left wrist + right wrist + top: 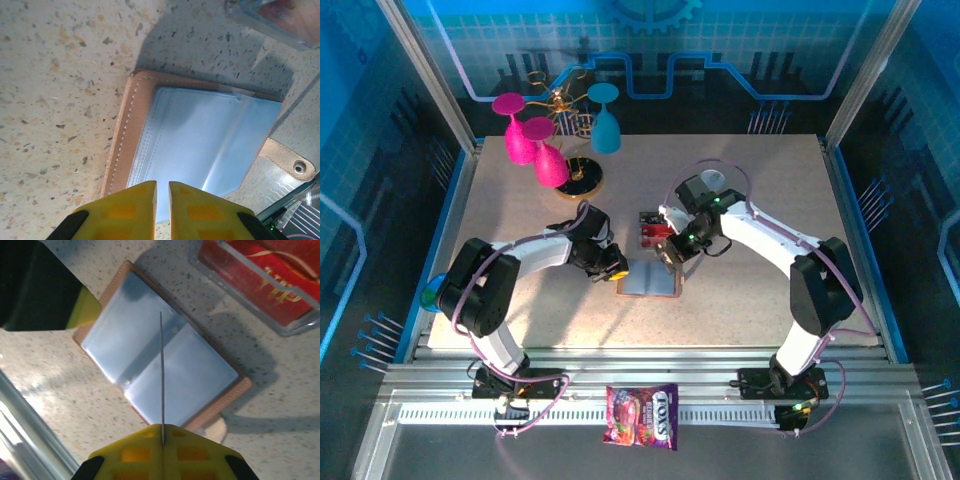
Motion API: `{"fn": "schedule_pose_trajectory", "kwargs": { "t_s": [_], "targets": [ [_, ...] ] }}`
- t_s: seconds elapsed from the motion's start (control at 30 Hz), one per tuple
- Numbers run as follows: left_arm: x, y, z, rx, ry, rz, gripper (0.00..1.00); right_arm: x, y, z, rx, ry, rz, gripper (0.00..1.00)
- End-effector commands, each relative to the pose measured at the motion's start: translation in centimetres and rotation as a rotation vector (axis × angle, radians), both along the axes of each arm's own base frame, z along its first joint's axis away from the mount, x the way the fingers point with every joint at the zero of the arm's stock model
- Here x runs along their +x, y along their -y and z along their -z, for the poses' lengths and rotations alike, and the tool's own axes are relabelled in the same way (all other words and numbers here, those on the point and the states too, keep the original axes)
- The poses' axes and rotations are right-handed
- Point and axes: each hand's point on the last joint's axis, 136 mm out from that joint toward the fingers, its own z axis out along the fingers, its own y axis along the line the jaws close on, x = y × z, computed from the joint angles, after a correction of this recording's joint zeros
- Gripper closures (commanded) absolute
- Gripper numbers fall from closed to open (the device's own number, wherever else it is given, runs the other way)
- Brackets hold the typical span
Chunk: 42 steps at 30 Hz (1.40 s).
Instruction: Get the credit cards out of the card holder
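One thin card (pixel 161 380) is held on its edge by the right gripper (pixel 163 436), whose yellow fingers are shut tight on it. Only the card's narrow edge can be seen, so its colour cannot be told; it is judged to be one of the credit cards. Its long side points straight away from the fingers.

The card holder (pixel 200 375) is laid open and flat on the table (pixel 760 200), right under the card. Its pale blue pockets look bare. The left edge of the holder is met by the left gripper (pixel 161 189). Those fingers are almost closed, with just a thin gap left between them. Whether the edge is pinched or only pressed down cannot be told.

More red cards (pixel 260 280) are kept in a clear tray (pixel 300 326). From above, the tray is seen just past the far side of the holder, close to the right gripper. The right arm is the nearer one to it.

The next move is likely a short carry away from the holder and over to the tray. The card would need to be tipped flat before it is let go. The holder should be kept pinned so it is not dragged along.
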Motion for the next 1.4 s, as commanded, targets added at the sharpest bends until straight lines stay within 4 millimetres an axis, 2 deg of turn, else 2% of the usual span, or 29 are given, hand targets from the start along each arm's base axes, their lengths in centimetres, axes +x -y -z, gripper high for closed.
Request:
{"fn": "schedule_pose_trajectory", "kwargs": {
  "t_s": [0.0,0.27,0.57,0.9,1.37],
  "targets": [
    [-0.3,-0.7,-0.4,0.009,0.015,0.001,0.85,0.0,1.0,0.3,-0.117,0.056,-0.142,0.97],
    [-0.3,-0.8,-0.7,0.002,0.025,-0.009,0.84,-0.1,-0.1,-0.5,-0.135,0.148,-0.425,0.96],
    [-0.7,-1.5,-0.8,0.005,0.032,-0.027,0.84,1.5,-0.4,-0.9,-0.211,0.162,-0.597,0.99],
    [-1.3,-2.3,-0.9,0.007,0.037,-0.053,0.84,5.8,-0.3,-1.2,-0.302,0.2,-0.666,1.0],
    [-0.8,-3.0,-1.2,0.004,0.065,-0.084,0.84,10.3,-1.0,-2.4,-0.343,0.262,-0.718,1.0]
  ]
}}
